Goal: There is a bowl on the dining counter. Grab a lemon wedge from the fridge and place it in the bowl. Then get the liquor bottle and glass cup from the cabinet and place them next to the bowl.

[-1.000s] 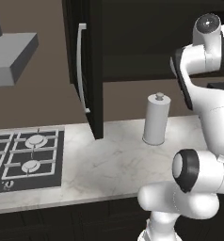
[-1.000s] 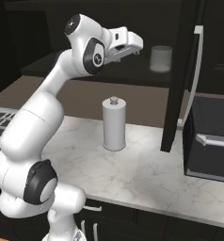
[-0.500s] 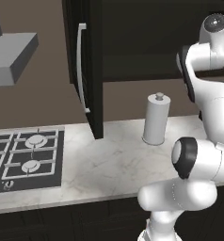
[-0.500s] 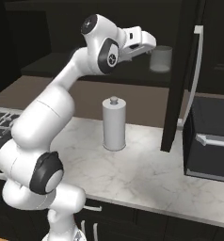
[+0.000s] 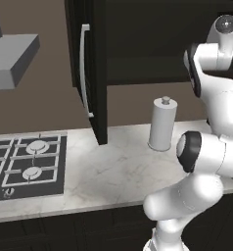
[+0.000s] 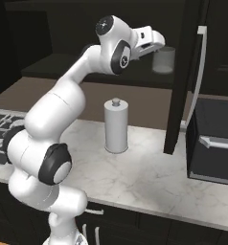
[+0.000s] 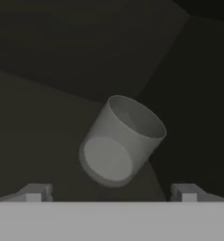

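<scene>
right base view: canister [image 6: 116, 126] below glass cup [image 6: 163, 60]

A white cylindrical canister [image 5: 162, 125] with a small knob on its lid stands upright on the grey marble-look countertop [image 5: 108, 171], near the back wall. Taking the canister as the landmark: a black gas hob [image 5: 25, 164] with round burners lies well to its left, a grey range hood [image 5: 13, 59] hangs above that hob, and a dark appliance [image 6: 214, 141] with a silver bar handle sits off to the canister's right.
</scene>
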### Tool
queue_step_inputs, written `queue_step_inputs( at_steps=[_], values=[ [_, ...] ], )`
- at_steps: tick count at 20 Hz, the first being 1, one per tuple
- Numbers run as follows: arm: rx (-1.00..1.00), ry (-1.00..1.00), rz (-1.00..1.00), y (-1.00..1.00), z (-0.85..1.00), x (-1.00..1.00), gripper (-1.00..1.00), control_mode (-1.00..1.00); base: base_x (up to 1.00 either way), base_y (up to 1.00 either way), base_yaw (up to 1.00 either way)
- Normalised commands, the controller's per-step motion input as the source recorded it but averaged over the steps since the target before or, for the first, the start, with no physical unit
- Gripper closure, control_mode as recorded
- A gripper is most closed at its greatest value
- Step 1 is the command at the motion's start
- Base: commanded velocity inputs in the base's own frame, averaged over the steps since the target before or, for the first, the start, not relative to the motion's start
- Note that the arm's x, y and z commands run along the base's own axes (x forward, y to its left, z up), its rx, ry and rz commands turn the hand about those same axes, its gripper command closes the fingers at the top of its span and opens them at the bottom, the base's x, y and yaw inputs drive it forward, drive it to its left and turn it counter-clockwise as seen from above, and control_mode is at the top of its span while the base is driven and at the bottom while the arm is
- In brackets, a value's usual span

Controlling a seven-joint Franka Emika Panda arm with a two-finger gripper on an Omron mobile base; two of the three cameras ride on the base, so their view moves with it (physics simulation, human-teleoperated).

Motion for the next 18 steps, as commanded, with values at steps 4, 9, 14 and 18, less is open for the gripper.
queue_step_inputs(
  at_steps=[4,9,14,18],
  values=[
    [-0.02,0.00,0.07,-0.04,0.00,0.35,-1.00,-1.00,0.00,0.00,0.00],
    [-0.05,0.00,0.01,0.00,0.00,0.40,-1.00,-1.00,0.00,0.00,0.00],
    [-0.06,0.01,0.00,0.00,0.00,0.42,-1.00,-1.00,0.00,0.00,0.00],
    [-0.06,0.05,0.00,0.00,0.00,0.41,-1.00,-1.00,0.00,0.00,0.00]
  ],
)
